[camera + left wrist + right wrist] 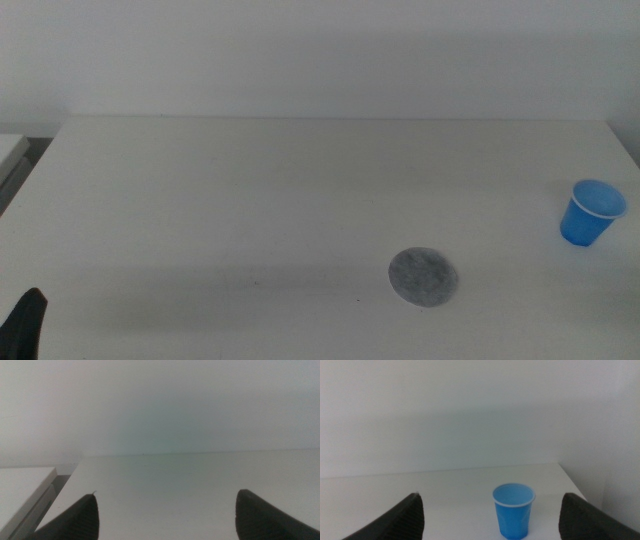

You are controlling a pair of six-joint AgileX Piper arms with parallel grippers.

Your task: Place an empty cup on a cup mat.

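So starting at the far left of the middle view, the only bit of the left gripper (27, 322) you can see is a dark tip poking up in the bottom corner, held well above the plain white table (250, 190). In its own wrist view the left gripper (165, 517) has its two dark jaws spread wide with nothing between them, just bare tabletop running out to the far edge and a pale wall behind. There's also a white ledge or second surface (22, 485) off the table's left edge, split from it by a dark gap.

Moving toward the middle and a little right, the flat round mottled grey cup mat (423, 277) with its pale edge lies flat on the table, close to the near side. Nothing is on it.

Further right, close to the table's right edge, stands the small bright blue tapered plastic cup (591, 212), upright, open end up, with a lighter blue inside and a pale rim. It's well apart from the mat, off to the right and a bit farther back.

The right gripper doesn't show in the middle view at all. In its wrist view the right gripper (490, 517) is also spread wide, not gripping anything. The cup (513, 510) stands upright ahead of it, roughly between the two jaws but beyond them, not touching either, and looks empty inside.
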